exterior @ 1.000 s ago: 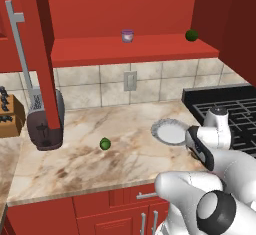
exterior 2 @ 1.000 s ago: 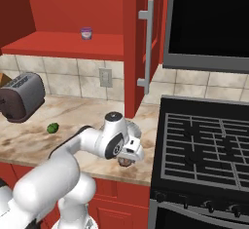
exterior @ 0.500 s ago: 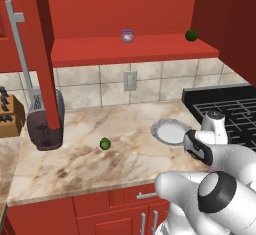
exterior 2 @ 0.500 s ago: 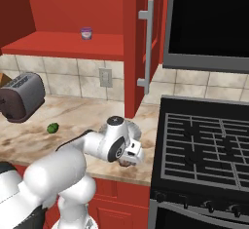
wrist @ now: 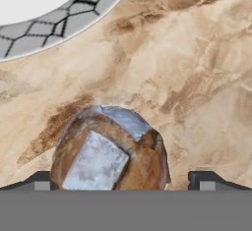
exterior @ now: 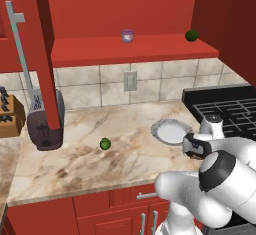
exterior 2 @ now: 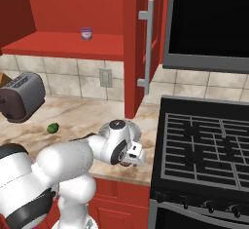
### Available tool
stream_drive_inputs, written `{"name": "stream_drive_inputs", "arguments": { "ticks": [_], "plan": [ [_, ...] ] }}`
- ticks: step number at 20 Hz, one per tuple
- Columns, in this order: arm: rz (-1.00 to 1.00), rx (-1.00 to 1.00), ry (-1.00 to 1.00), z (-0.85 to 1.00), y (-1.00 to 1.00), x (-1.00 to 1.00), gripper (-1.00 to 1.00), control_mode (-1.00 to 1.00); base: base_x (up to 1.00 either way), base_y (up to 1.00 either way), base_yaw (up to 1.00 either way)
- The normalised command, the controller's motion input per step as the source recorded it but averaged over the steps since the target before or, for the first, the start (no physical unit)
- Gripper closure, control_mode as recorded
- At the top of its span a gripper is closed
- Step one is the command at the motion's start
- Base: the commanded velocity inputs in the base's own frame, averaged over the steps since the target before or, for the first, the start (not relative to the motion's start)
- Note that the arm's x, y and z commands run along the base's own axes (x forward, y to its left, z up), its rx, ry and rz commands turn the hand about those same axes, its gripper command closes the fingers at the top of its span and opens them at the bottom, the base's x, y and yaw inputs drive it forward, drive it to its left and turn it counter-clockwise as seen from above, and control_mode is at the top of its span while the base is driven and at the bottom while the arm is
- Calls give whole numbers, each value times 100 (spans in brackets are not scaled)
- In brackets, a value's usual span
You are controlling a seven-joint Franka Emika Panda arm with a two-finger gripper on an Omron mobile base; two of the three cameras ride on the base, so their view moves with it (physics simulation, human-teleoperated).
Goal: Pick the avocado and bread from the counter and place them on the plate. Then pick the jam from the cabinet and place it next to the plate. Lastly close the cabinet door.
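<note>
Gripper (wrist: 120,183) fingers are standing spread wide, one at each side of the bread (wrist: 109,151), which is lying on the counter (wrist: 197,68) just beside the plate (wrist: 59,9). Left of the plate, well apart, the avocado (exterior: 105,143) is sitting; jam (exterior: 128,35) is standing on the cabinet (exterior: 130,49) shelf above.

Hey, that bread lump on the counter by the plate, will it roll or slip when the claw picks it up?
The bread looks rounded and lumpy, so it may rock or roll if nudged. It sits between the open claw tips, so a centred squeeze should probably hold. The plate lies close, so the carry is short.
</note>
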Motion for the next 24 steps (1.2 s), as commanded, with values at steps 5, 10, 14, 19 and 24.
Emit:
{"name": "stream_drive_inputs", "arguments": {
  "ticks": [5, 10, 14, 19, 24],
  "plan": [
    [0, 0, 0, -27, 0, 18, 100, -100, 0, 0, 0],
    [0, 0, 0, -19, 0, 11, 100, -100, 0, 0, 0],
    [0, 0, 0, 1, 0, 0, 100, -100, 0, 0, 0],
    [0, -2, -5, 62, 20, -3, 100, -100, 0, 0, 0],
    [0, -6, -6, 72, 22, -7, 100, -100, 0, 0, 0]
  ]
}}
